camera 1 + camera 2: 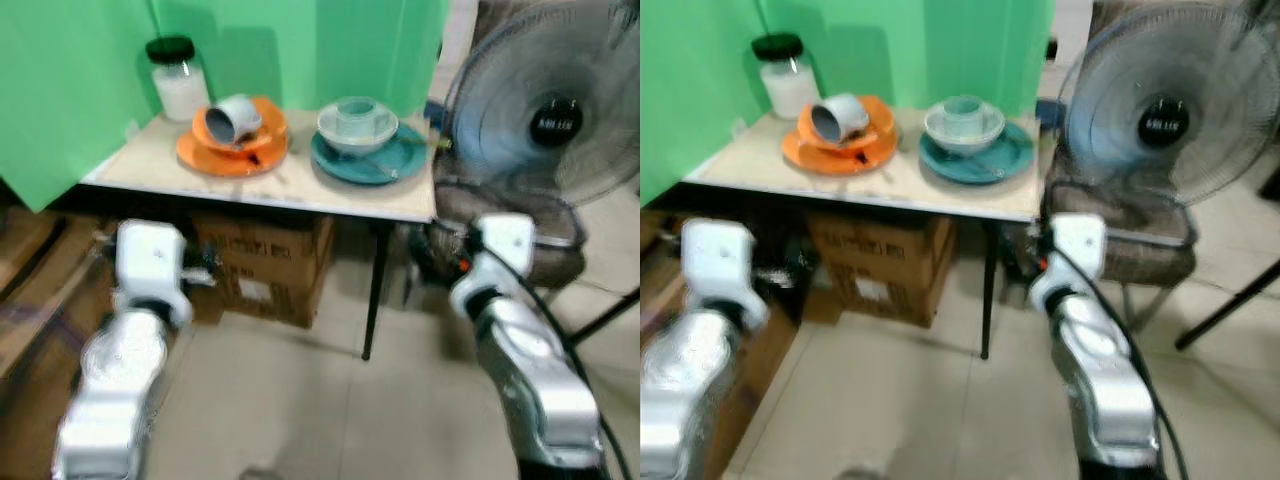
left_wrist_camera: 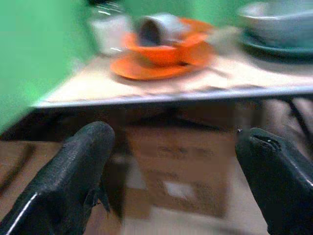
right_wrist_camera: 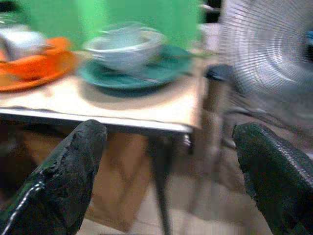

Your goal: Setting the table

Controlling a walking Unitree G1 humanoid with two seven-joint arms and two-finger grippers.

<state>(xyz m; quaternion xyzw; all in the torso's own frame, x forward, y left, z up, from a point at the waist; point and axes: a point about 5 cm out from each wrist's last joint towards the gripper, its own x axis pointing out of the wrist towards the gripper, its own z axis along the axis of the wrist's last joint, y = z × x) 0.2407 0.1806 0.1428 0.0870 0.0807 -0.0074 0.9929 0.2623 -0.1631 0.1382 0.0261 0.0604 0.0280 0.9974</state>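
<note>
A small table [image 1: 300, 190] stands ahead against a green wall. On its left, an orange plate [image 1: 225, 152] carries an orange bowl with a grey cup [image 1: 234, 118] lying on its side. To the right, a teal plate [image 1: 385, 160] holds a pale bowl [image 1: 357, 124] with a cup inside. My left gripper [image 2: 173, 169] is open below the table's front edge, facing the orange set. My right gripper [image 3: 168, 171] is open too, low and before the teal plate [image 3: 127, 73].
A glass jar with a black lid [image 1: 178, 78] stands at the table's back left corner. Cardboard boxes [image 1: 265, 270] sit under the table. A large fan [image 1: 555, 110] and a chair [image 1: 520, 225] stand close on the right. Tiled floor lies in front.
</note>
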